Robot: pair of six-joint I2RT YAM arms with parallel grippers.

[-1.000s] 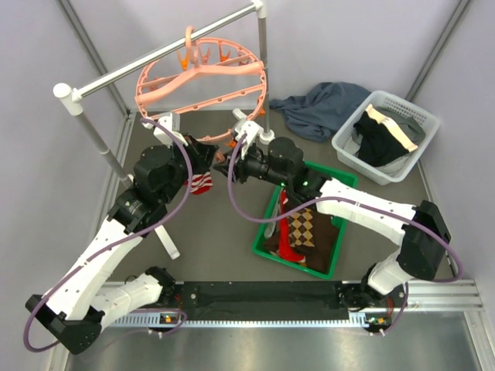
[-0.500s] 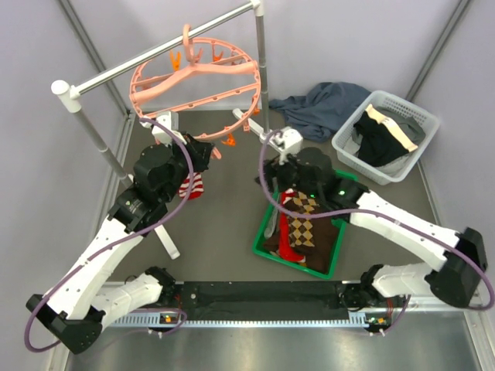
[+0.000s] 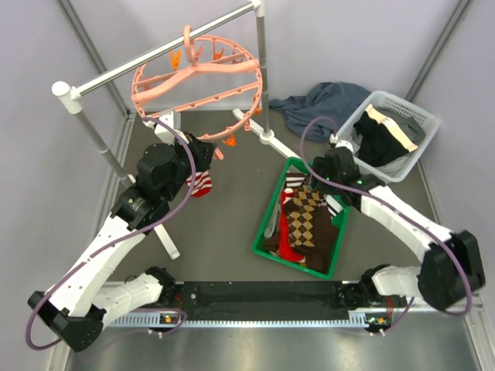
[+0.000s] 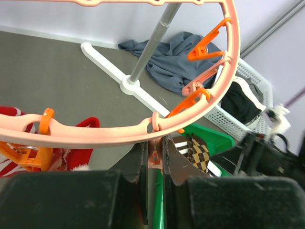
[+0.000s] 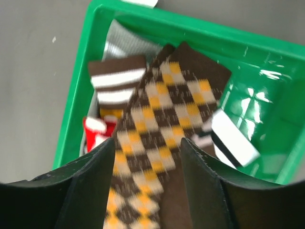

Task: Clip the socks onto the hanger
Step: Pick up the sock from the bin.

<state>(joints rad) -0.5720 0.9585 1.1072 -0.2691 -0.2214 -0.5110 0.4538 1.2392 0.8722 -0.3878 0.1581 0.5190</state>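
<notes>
The salmon-pink hanger (image 3: pixel 197 77) hangs from the rail; its ring (image 4: pixel 119 136) crosses the left wrist view. My left gripper (image 3: pixel 203 154) is under the ring's near rim, its jaws (image 4: pixel 153 143) shut on a small pink clip (image 4: pixel 156 156) of the hanger. A red-and-white striped sock (image 3: pixel 201 182) dangles just beside it, red fabric (image 4: pixel 76 143) showing below an orange clip (image 4: pixel 45 143). My right gripper (image 3: pixel 317 185) hovers open over the green bin (image 3: pixel 267 232). Between its fingers (image 5: pixel 147 152) lies the brown-and-tan argyle sock (image 5: pixel 157 124), among several other socks.
The grey metal rail (image 3: pixel 155 54) and its upright post (image 3: pixel 263 77) stand at the back, with a white foot bar (image 4: pixel 109 67) on the floor. A dark blue-grey cloth (image 3: pixel 325 104) lies behind the bin. A white basket (image 3: pixel 402 108) of dark garments sits at the right.
My right arm has pulled away from the hanger's near rim, swung right and down over the green bin, and opened. The left gripper has stayed at the ring.
</notes>
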